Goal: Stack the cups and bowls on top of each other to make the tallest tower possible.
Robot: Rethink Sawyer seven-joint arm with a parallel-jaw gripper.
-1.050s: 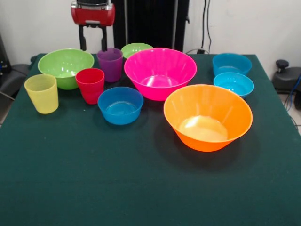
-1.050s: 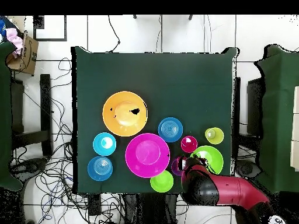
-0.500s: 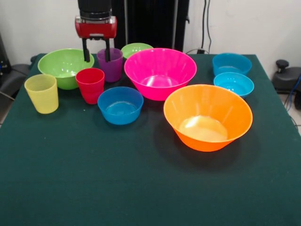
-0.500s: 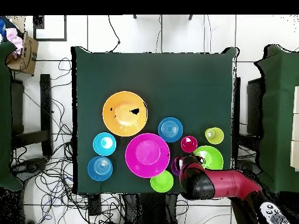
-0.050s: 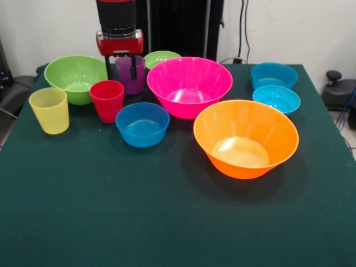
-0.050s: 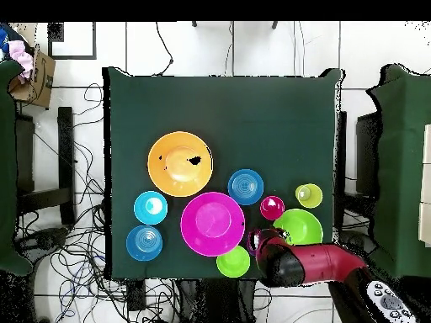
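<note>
No tower exists yet; every piece stands alone on the green table cloth [image 5: 167, 222]. The step in hand seems to be picking the purple cup [image 5: 130, 75].

Left of this cup stand the translucent, tapered yellow cup [image 5: 50, 110], the glossy round medium green bowl [image 5: 77, 78] and the red cup [image 5: 107, 100].

The gripper [image 5: 119, 67] is over the purple cup, fingers spread, one outside the left wall and one apparently inside the rim. Next, I think, it must close and lift straight.

Right of it are the blue bowl [image 5: 142, 123], pink bowl [image 5: 189, 86] and orange bowl [image 5: 245, 137].
</note>
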